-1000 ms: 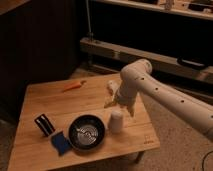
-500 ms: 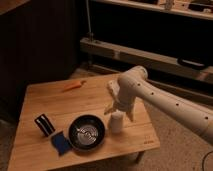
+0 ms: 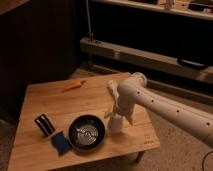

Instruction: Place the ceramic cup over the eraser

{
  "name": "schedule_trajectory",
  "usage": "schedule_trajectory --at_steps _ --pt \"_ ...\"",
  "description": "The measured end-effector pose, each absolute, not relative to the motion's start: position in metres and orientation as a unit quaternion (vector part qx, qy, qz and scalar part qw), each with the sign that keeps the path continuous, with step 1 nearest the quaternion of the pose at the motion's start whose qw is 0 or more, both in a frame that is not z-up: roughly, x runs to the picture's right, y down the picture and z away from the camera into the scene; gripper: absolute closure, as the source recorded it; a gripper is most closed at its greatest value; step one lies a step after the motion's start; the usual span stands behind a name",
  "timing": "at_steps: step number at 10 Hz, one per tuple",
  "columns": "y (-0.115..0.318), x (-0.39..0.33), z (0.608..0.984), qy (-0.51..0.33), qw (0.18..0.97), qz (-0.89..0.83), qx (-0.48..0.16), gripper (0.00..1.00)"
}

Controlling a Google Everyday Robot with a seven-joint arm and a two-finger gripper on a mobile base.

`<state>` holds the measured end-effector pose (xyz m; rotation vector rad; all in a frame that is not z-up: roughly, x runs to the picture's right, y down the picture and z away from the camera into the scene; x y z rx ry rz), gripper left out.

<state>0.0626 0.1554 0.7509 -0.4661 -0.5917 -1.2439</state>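
Our end effector (image 3: 115, 111) has dropped to the centre cup (image 3: 116, 125), its grip still open; the lower-left eraser (image 3: 44, 124) stays uncovered.

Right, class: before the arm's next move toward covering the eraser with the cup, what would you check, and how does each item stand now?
1. Hand over the ceramic cup: ok.
2. Hand's hold on the cup: not ok, hand still open.
3. Cup standing on the table beside the black pan: ok.
4. Eraser uncovered near the left edge: ok.
5. Straight path from cup to eraser free: not ok, pan lies between.
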Motion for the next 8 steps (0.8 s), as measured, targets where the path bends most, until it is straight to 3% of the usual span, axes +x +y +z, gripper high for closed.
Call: schedule_trajectory --at_steps 8 --pt "0.147 0.051 0.767 -0.247 0.749 -0.579 -0.209 0.2"
